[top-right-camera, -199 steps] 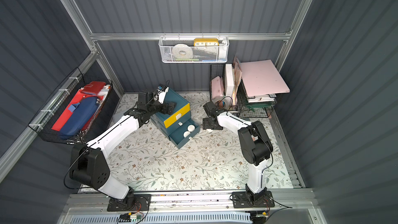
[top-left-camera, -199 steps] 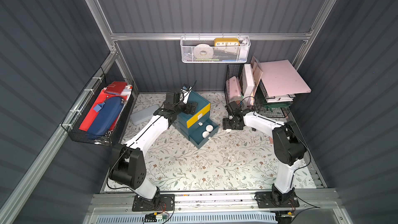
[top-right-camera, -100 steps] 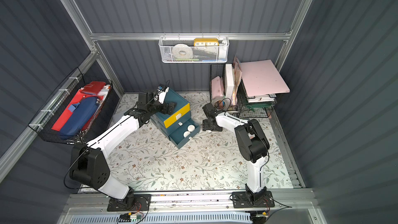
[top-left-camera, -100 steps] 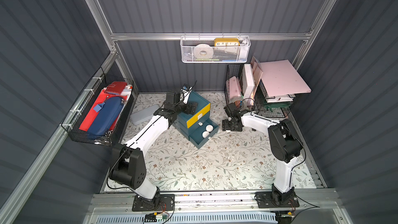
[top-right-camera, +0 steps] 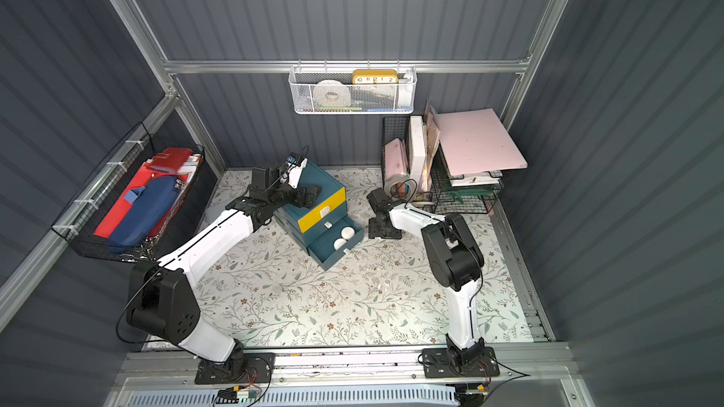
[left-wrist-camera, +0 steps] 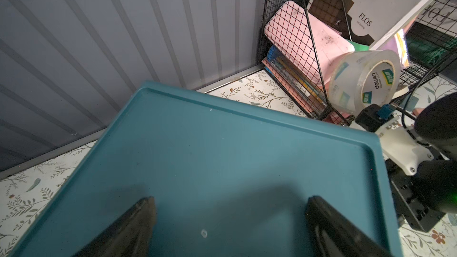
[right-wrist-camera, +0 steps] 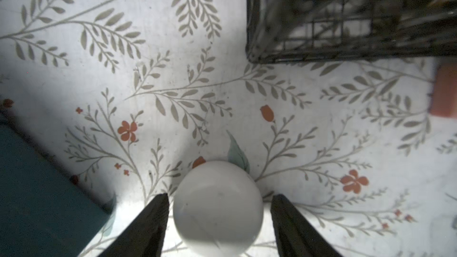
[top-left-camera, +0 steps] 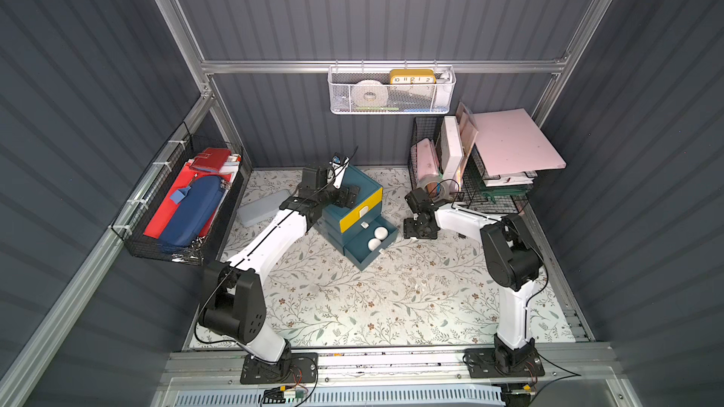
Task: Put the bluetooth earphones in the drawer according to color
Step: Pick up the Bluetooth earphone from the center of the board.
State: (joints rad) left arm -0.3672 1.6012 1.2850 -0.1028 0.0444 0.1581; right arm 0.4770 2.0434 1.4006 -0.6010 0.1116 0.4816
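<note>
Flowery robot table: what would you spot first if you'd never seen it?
Probably the teal cabinet with a yellow drawer front, toward the back of the flowery table, its bottom drawer pulled out with two white earphone cases inside. Beside that drawer the right gripper is down at the table, open jaws either side of a third white case. The left gripper sits open over the cabinet's top.

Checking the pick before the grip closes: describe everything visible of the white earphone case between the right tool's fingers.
The white earphone case is a smooth, pebble-shaped plastic shell with no markings showing. It lies flat on the floral mat. The right tool straddles it, jaws open: one finger stands clear of it, the other is so close that contact cannot be told. The top views do not show it.
</note>
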